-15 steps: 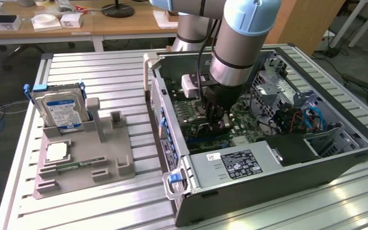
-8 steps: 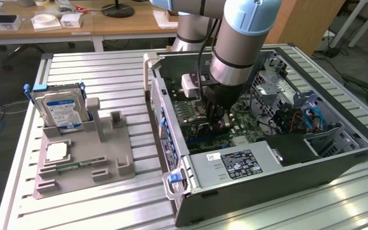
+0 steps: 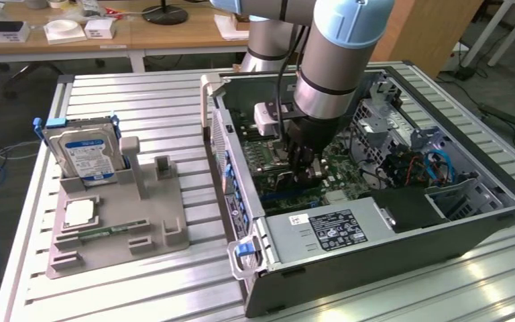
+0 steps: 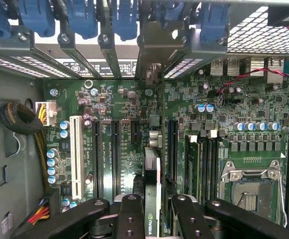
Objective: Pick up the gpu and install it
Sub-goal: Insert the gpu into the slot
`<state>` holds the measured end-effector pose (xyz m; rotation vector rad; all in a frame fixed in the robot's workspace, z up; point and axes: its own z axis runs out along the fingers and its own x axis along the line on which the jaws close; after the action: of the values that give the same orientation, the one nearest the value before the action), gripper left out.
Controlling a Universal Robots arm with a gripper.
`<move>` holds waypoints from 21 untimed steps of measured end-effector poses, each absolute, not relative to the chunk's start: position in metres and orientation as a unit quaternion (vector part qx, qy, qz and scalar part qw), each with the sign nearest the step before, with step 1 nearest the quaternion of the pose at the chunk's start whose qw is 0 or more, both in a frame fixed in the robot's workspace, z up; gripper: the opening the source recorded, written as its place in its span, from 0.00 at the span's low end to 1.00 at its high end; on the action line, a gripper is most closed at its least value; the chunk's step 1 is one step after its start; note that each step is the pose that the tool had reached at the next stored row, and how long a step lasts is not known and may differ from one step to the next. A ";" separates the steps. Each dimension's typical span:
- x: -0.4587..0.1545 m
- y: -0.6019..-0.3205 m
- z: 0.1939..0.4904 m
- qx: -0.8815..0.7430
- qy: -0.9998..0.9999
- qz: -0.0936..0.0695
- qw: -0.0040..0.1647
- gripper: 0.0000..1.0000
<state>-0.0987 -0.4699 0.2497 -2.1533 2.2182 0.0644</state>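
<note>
The gpu [image 4: 152, 172] appears edge-on in the wrist view, a thin dark card with a green logo, standing upright over the green motherboard [image 4: 109, 99]. Its silver bracket [image 4: 151, 47] reaches the row of rear slot openings under the blue clips [image 4: 119, 20]. My gripper [image 4: 156, 201] is shut on the card, a black finger on each side. In the exterior view the gripper [image 3: 304, 168] is deep inside the open computer case [image 3: 472, 221], low over the board. Whether the card's edge sits in a slot is hidden.
Black expansion slots and a white slot [image 4: 76, 154] lie beside the card, and an open CPU socket [image 4: 251, 189] on the other side. Outside the case, a grey fixture [image 3: 123, 228] holds a hard drive [image 3: 83, 154], a CPU [image 3: 78, 211] and a memory stick [image 3: 96, 233]. The power supply [image 3: 329, 231] fills the case's near corner.
</note>
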 end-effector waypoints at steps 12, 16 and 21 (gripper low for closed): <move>-0.099 -0.470 0.247 -0.696 0.717 0.019 0.023 0.26; -0.099 -0.470 0.247 -0.696 0.717 0.019 0.023 0.26; -0.099 -0.470 0.246 -0.696 0.717 0.019 0.023 0.26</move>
<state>-0.0987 -0.4704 0.2465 -2.1556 2.2199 0.0602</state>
